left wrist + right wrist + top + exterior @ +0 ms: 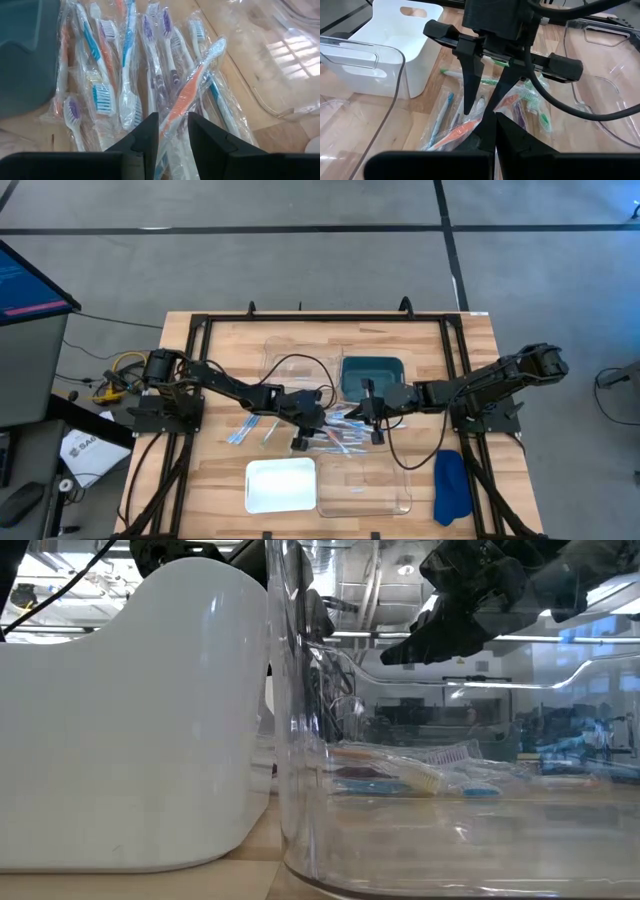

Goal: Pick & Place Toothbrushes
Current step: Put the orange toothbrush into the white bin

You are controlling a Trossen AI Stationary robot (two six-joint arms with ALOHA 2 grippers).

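Right now the left gripper (173, 142) is part open over one end of an orange toothbrush (187, 92); its long axis runs straight ahead from the fingers, over the toothbrush pile (330, 432) mid-table. Right gripper (495, 131), pressed together, hovers close opposite.

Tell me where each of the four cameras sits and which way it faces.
High: overhead, facing straight down on the table; both arms show.
Low: at tabletop height, facing through the clear tray; arms hang above.
Left wrist: behind the left gripper, part open over an orange toothbrush.
Right wrist: behind the shut right gripper, facing the left gripper.
All share the toothbrush pile.
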